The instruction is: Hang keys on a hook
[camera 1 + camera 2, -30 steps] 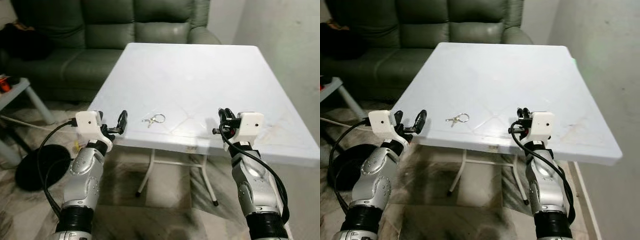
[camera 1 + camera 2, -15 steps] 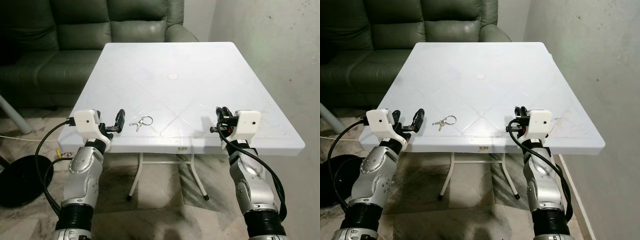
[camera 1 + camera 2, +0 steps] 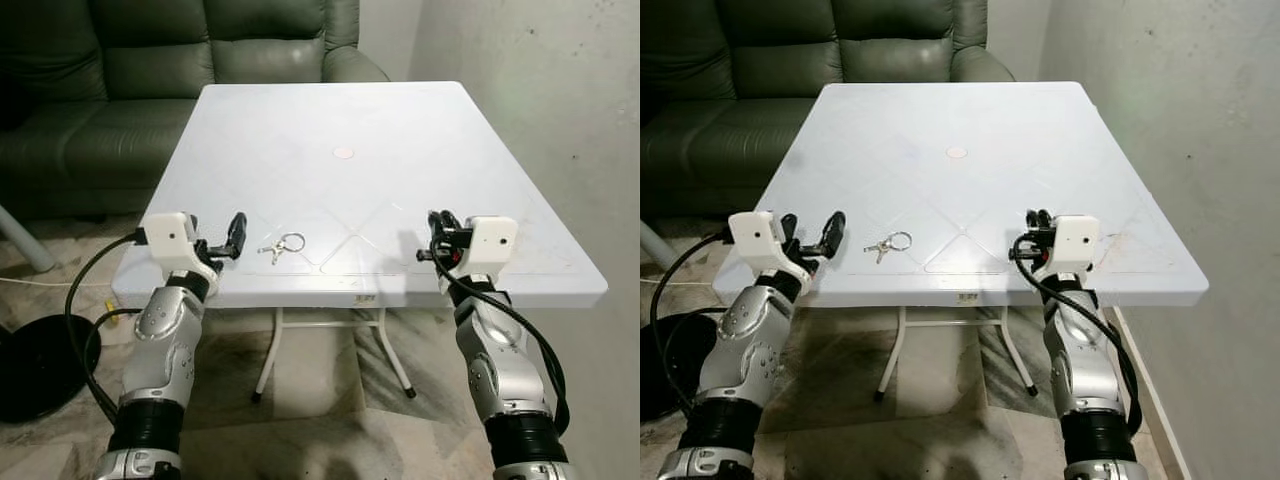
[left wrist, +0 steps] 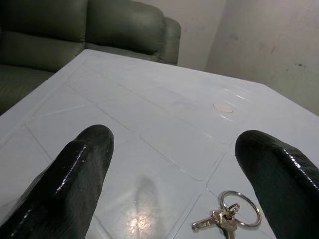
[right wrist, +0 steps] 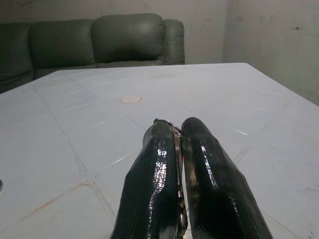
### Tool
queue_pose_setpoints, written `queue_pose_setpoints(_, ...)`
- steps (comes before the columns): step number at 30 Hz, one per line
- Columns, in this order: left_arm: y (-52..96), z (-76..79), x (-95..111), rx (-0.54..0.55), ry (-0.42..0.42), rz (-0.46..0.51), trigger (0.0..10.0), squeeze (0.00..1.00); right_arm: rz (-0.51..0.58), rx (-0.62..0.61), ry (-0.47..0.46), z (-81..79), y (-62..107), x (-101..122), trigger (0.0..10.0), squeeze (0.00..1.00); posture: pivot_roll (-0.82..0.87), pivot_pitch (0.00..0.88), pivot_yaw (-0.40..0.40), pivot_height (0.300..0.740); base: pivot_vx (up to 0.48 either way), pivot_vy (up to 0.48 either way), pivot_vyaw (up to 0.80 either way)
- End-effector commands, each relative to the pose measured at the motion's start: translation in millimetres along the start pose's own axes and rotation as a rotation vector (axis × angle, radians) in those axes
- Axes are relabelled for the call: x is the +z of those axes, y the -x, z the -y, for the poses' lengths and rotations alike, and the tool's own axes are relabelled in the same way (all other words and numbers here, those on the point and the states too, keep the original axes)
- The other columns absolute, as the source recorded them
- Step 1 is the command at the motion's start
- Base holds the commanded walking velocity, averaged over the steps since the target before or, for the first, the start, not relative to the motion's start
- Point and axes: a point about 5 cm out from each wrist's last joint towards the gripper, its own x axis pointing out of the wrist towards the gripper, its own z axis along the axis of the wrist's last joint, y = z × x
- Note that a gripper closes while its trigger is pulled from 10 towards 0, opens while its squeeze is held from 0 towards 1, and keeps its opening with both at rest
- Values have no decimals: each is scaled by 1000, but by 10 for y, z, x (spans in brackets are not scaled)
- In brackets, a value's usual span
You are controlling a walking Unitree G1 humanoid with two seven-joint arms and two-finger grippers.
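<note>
Near the tabletop (image 3: 400, 110) front edge, keys (image 3: 281, 244) lie flat just ahead of the left gripper (image 3: 232, 237), fingers (image 4: 79, 169) spread wide; right gripper (image 3: 440, 232) fingers closed on a key with a ring, holding it; next move likely to turn right, away from the table, with the held key.

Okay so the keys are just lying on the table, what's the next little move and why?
Probably turn right, away from the table, carrying the key in the right gripper: its fingers are closed on it, and the other keys lie flat on the table just ahead of the left gripper, toward its right finger.
</note>
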Motion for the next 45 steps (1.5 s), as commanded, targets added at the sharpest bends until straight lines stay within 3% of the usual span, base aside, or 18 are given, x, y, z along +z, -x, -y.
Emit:
queue_pose_setpoints(1,-15,-34,16,14,-1,-6,10000,0,20,0,0,-13,-36,47,10000,0,-36,0,-4,740,0,0,-719)
queue_pose_setpoints(10,-28,-48,18,34,12,-8,10000,0,22,2,-3,-15,-53,51,10000,0,-34,0,-6,740,0,385,-714)
queue_pose_setpoints(45,-53,-47,44,77,2,-27,10000,0,20,20,8,-26,-56,63,10000,0,-25,0,-16,740,0,0,-716)
